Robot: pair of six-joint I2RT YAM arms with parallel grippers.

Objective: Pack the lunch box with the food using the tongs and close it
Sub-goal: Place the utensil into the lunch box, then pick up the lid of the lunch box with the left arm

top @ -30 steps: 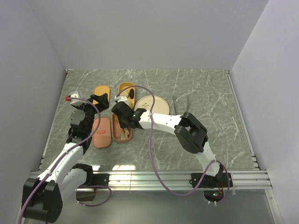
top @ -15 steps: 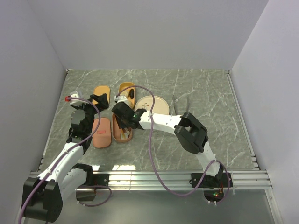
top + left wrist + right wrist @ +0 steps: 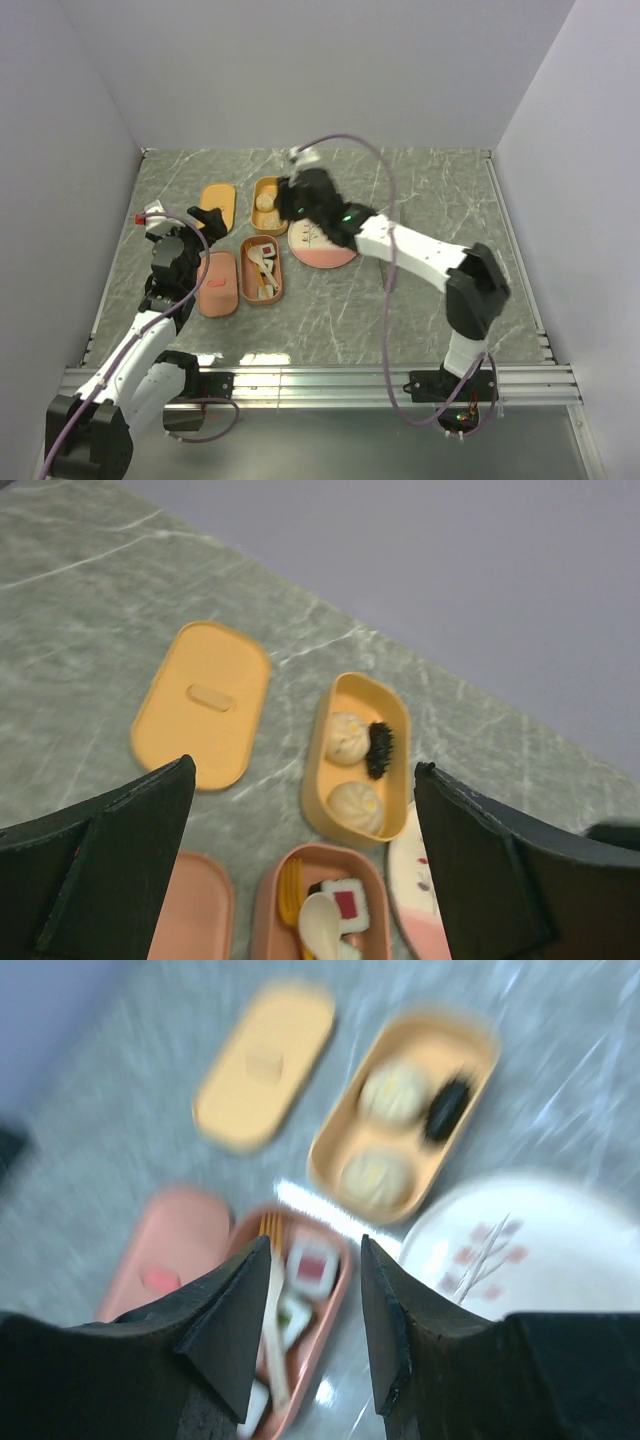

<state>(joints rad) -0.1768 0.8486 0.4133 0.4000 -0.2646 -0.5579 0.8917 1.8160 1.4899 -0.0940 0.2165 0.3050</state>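
The lunch box lies open in parts: an orange tray point(image 3: 268, 205) point(image 3: 357, 758) point(image 3: 405, 1130) holding two beige balls point(image 3: 349, 737) and a dark brown piece point(image 3: 379, 750), and a pink tray point(image 3: 262, 270) point(image 3: 295, 1310) holding a red-centred sushi roll point(image 3: 345, 902) point(image 3: 310, 1265). My right gripper point(image 3: 285, 203) point(image 3: 315, 1250) hangs open and empty above the trays, its view blurred. At the left, my left gripper point(image 3: 207, 218) point(image 3: 303, 770) is wide open and empty, facing the trays. The tongs are hidden.
An orange lid point(image 3: 217, 205) point(image 3: 203, 702) and a pink lid point(image 3: 217, 283) point(image 3: 165, 1250) lie left of the trays. An orange fork point(image 3: 289, 890) and beige spoon point(image 3: 322, 925) sit in the pink tray. The cream-and-pink plate point(image 3: 322, 247) point(image 3: 540, 1250) lies under my right arm.
My right arm has lifted off the pink tray and swung back over the orange tray and plate, its jaws now open. My left arm has barely shifted.
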